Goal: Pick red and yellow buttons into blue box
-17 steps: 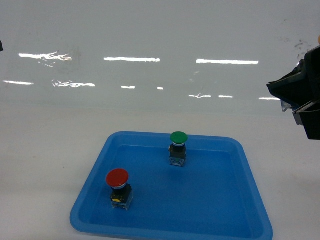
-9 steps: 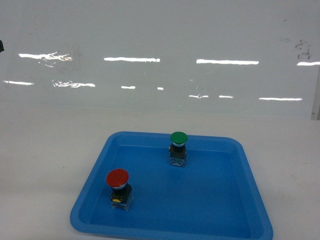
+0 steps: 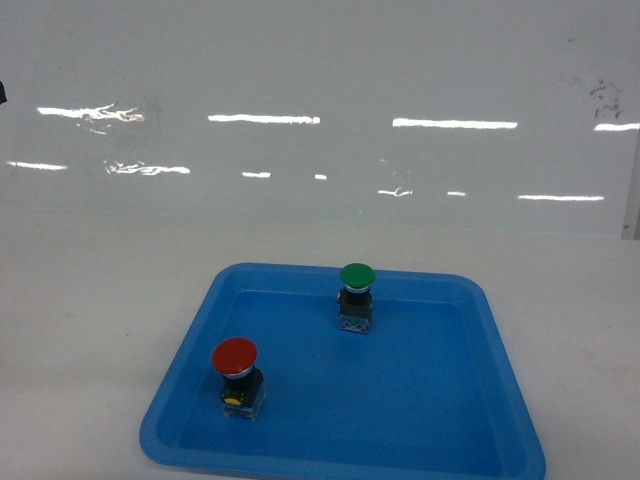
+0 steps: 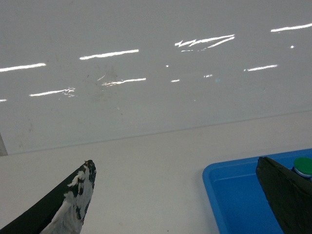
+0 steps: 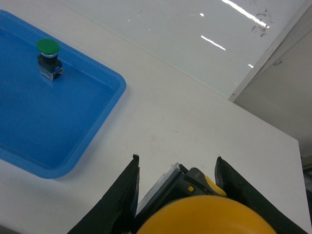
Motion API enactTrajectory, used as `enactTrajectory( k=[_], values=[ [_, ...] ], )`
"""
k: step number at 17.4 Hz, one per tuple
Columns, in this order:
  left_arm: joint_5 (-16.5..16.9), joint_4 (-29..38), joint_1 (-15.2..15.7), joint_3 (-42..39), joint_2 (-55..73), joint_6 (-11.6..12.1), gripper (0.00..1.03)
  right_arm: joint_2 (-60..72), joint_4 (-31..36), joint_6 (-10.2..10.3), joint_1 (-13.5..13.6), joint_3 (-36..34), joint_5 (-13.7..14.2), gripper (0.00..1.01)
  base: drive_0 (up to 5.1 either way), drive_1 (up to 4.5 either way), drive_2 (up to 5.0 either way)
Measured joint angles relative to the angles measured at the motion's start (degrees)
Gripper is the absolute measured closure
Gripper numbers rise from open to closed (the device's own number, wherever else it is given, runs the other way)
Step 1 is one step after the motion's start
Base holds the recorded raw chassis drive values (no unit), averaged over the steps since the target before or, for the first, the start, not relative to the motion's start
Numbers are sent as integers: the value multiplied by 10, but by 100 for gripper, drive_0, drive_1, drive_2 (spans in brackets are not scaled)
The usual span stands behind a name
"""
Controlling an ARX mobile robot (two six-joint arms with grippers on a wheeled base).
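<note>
The red button (image 3: 235,372) stands in the near left of a shallow blue tray (image 3: 500,330). Held above the bare table to the right of the tray, the yellow button (image 5: 204,217) fills the bottom of the right wrist view, its black and clear base (image 5: 170,187) between the fingers. My right gripper (image 5: 176,161) is shut on it. My left gripper (image 4: 175,161) is open and empty over the table, just left of the tray corner (image 4: 229,190). Neither gripper shows in the head view. The blue box is out of view.
A green button (image 3: 357,295) stands at the tray's far middle, also seen as green button (image 5: 48,57) and as a green cap (image 4: 304,165). A glossy white wall (image 3: 320,100) backs the table. A wall corner (image 5: 273,44) and the table's right edge (image 5: 301,151) lie right.
The right gripper, which showed at the right edge of the head view a second ago, has moved out of that view. The tray and its two buttons have not moved.
</note>
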Motion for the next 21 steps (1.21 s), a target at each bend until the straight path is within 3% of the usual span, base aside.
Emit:
enactTrajectory(
  k=[3,8,10,14,18,21],
  values=[
    [3,-22,-12,9,8,10,5,0,0,0,0,0,0,61,0,0,0],
    [-23,-43,-80,81,110,61,5,0,0,0,0,0,0,61,0,0,0],
    [-49,-50,-119,109,152,76,5,0,0,0,0,0,0,61,0,0,0],
    [-100,-52,-172,141,212,77,5,0,0,0,0,0,0,61,0,0,0],
    [-156,-61,-252,178,295,72,5,0,0,0,0,0,0,61,0,0,0],
    [-186,-78,-281,227,344,70,5,0,0,0,0,0,0,61,0,0,0]
  ],
)
